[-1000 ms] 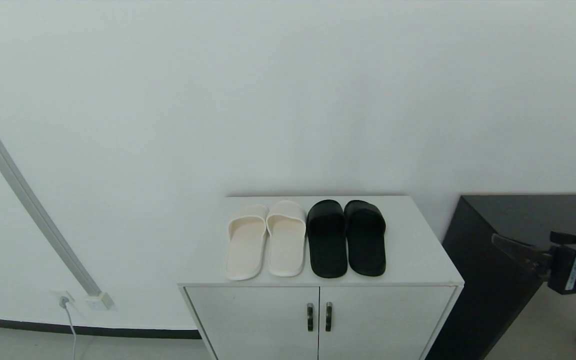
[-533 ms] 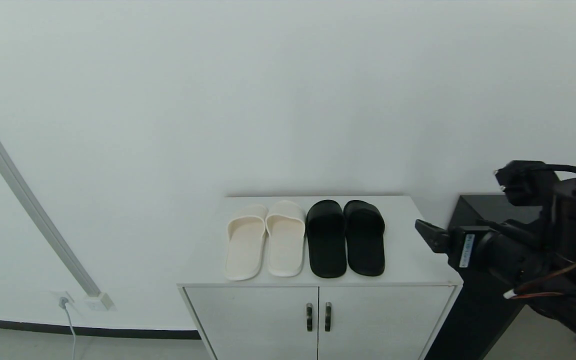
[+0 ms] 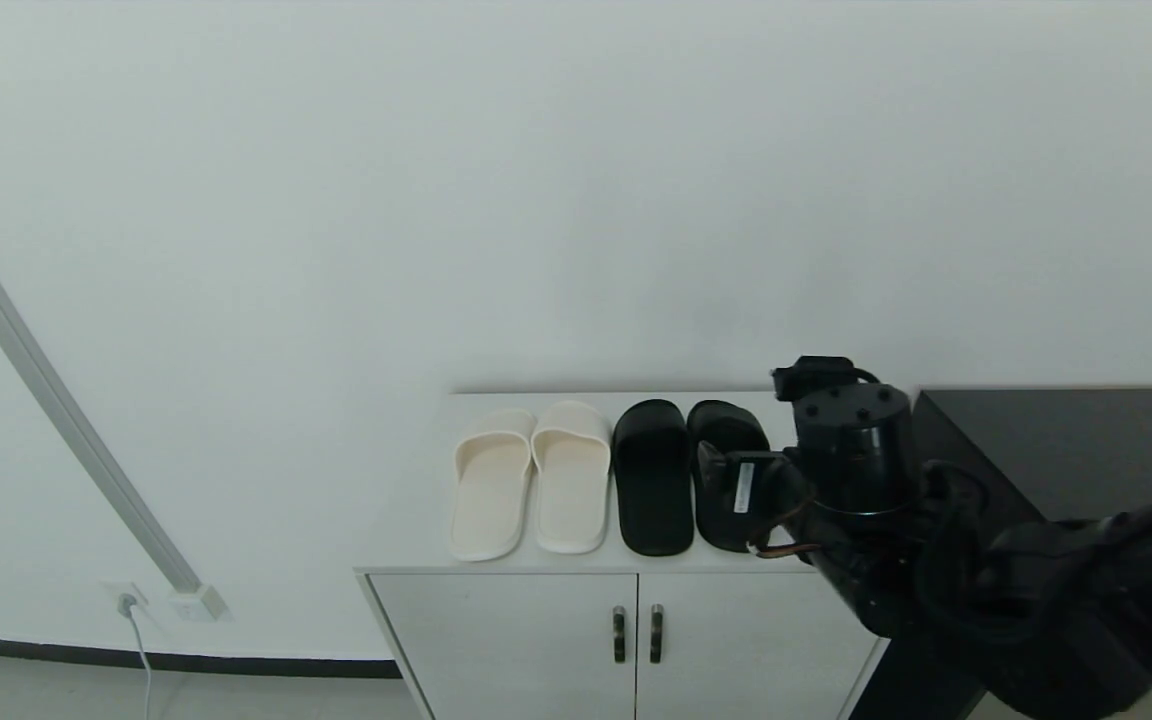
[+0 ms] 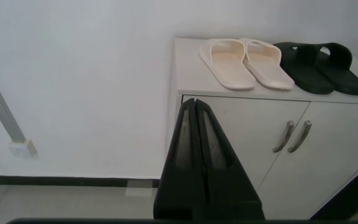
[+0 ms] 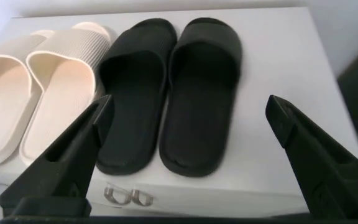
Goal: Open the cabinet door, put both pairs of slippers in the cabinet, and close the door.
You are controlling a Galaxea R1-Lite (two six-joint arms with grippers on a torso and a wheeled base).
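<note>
Slippers sit atop the closed cabinet (image 3: 526, 640): cream pair (image 3: 531, 485), black pair (image 3: 652, 485). We hold our right gripper (image 5: 188, 106) wide open, empty, near the black pair; left gripper (image 4: 196, 106) pressed together, empty.

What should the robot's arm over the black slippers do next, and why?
Probably lower the right gripper onto the black slippers: its jaws are wide open and hover over the right one. Both cabinet doors are shut, though, so the left gripper, shut and facing the cabinet front, would need to open one before anything goes in.
</note>
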